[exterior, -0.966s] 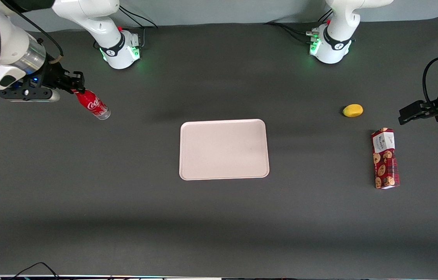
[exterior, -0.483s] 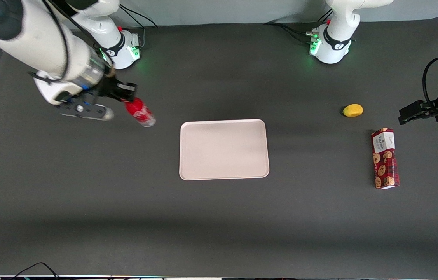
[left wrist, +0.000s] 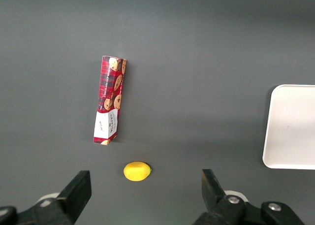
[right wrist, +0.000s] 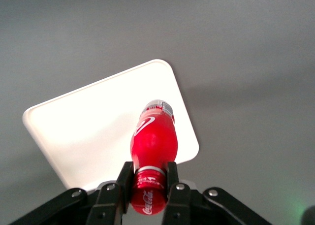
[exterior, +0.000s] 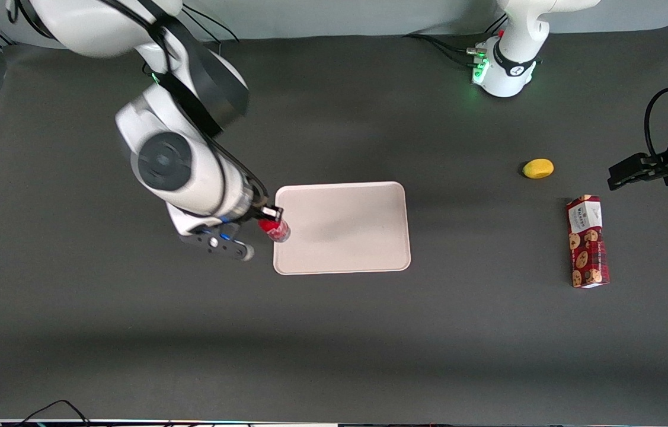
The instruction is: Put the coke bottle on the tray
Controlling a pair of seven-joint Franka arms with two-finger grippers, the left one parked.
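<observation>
My right gripper (exterior: 267, 217) is shut on the cap end of the small red coke bottle (exterior: 275, 230) and holds it in the air over the tray's edge nearest the working arm. In the right wrist view the gripper (right wrist: 149, 178) clamps the bottle's neck, and the bottle (right wrist: 153, 139) hangs down with its clear base over the tray (right wrist: 93, 126). The pale pinkish-beige tray (exterior: 351, 228) lies flat in the middle of the table with nothing on it.
A yellow lemon (exterior: 538, 168) and a red cookie-printed box (exterior: 587, 242) lie toward the parked arm's end of the table; the box is nearer the front camera. Both also show in the left wrist view, the lemon (left wrist: 137, 171) and the box (left wrist: 110, 100).
My gripper has carried the bottle from the working arm's end of the table toward the tray and nearer the front camera; the bottle now hangs over the tray's edge.
</observation>
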